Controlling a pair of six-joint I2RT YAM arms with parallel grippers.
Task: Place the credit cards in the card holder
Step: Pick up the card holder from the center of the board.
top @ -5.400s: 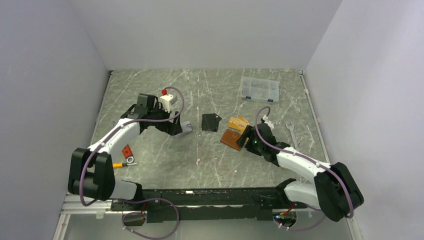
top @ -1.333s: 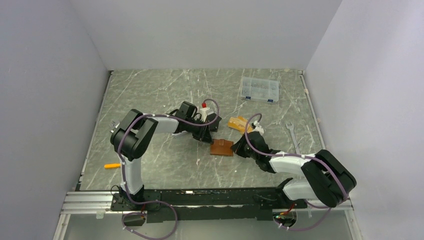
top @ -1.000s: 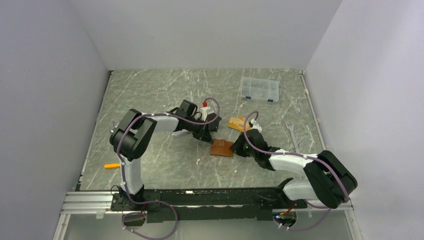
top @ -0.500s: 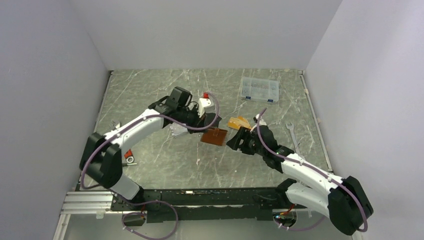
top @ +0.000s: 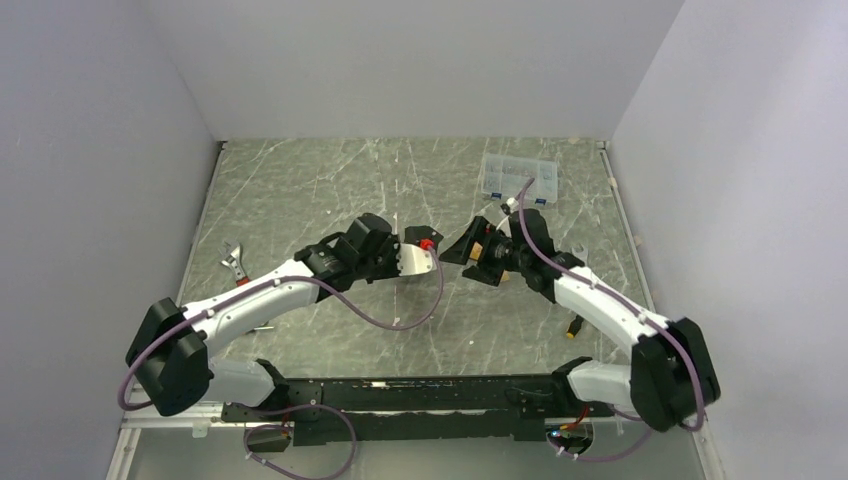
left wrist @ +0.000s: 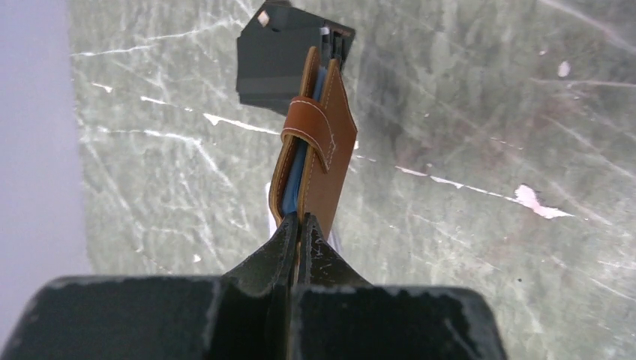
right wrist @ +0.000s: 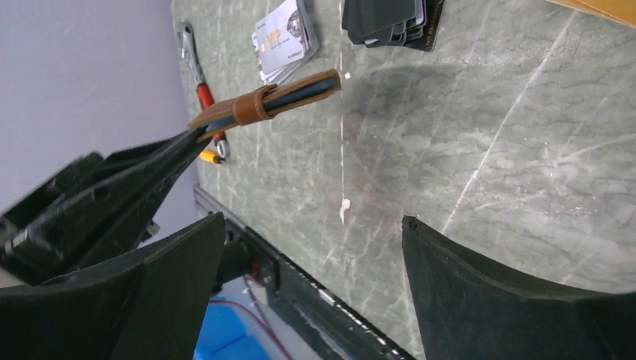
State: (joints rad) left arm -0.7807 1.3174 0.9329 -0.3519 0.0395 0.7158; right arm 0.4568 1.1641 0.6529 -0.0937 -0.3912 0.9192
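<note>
Mid-table, lifted clear of the marble top (right wrist: 487, 127): the card holder (left wrist: 319, 161) hangs in my left claw (left wrist: 301, 221), whose fingers are pressed together on one short end of the leather. My right claw (right wrist: 311, 221) stands spread wide with nothing between its fingers, just right of the holder and not touching it. From the right claw, the holder lies ahead and to the left. It shows edge-on there, long axis running from the left claw's pinch out to a free end. That free end points right and far, over toward the black cards (right wrist: 386, 19) on the table below. The snap tab (left wrist: 311, 127) wraps across the leaves about halfway along, and blue lining shows in the slit, so I judge the holder closed. Left arm has it; right arm is the nearer free one. Silver cards (right wrist: 285, 41) lie flat beside the black pile, none yet in the pockets as far as I can tell. Next move likely turns on the right claw meeting the tab or the free end squarely across that thin edge.
</note>
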